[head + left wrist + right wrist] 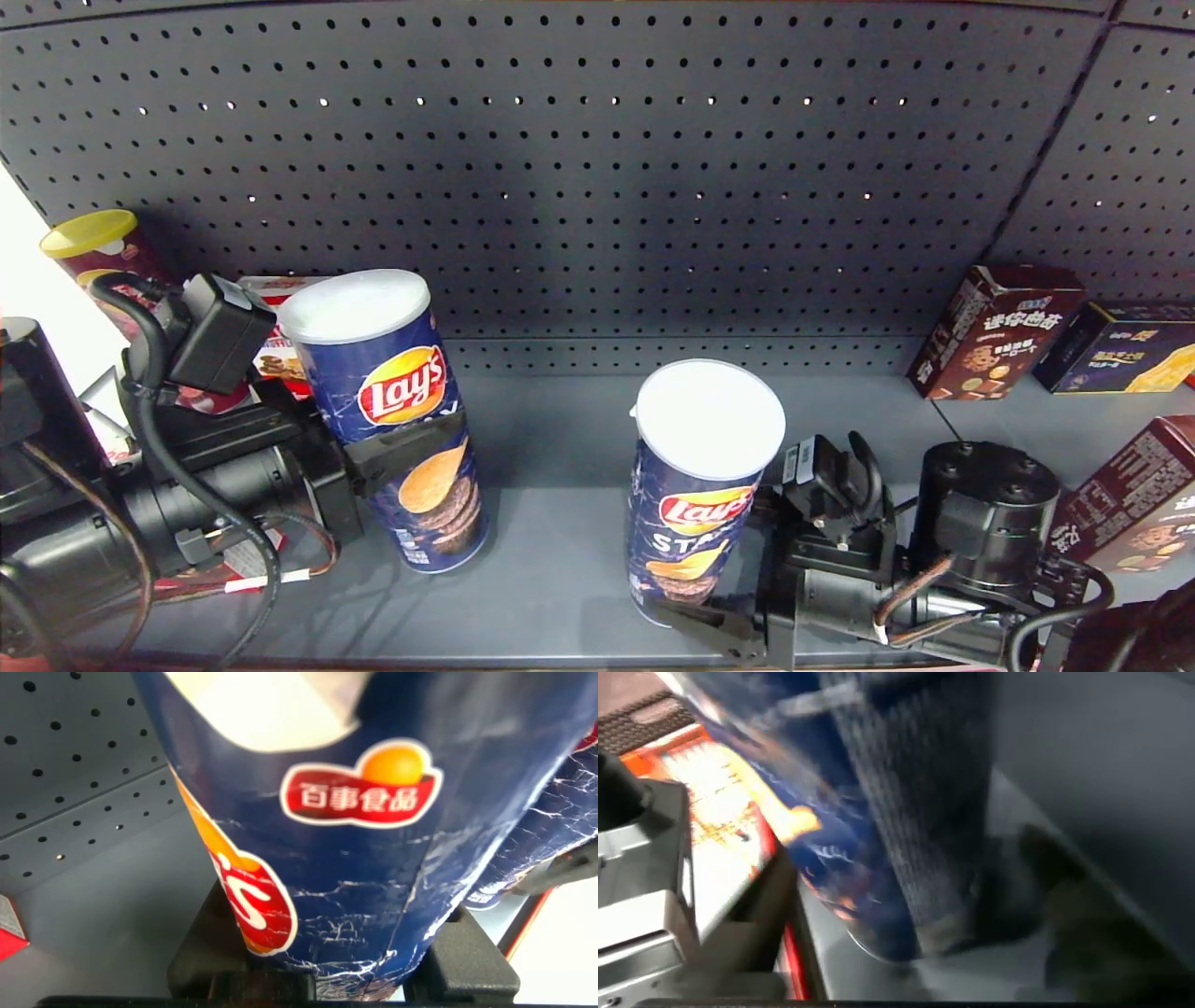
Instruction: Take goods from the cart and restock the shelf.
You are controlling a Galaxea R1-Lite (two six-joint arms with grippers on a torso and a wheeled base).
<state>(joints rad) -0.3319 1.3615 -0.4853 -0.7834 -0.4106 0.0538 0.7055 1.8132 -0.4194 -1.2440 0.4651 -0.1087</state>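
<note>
Left fingers [403, 450] pinch the left chips can [387, 392] at mid-height, from the robot's left side; its long axis leans, lid toward the left arm, base low by the shelf [560, 532] floor. The second chips can [695, 509] stands upright, with the right fingers [700, 623] straddling its base; whether they press I cannot tell. Likely the left can needs righting before letting go.

wall: dark perforated panel [597, 168] | base: grey shelf board [560, 448]
</note>
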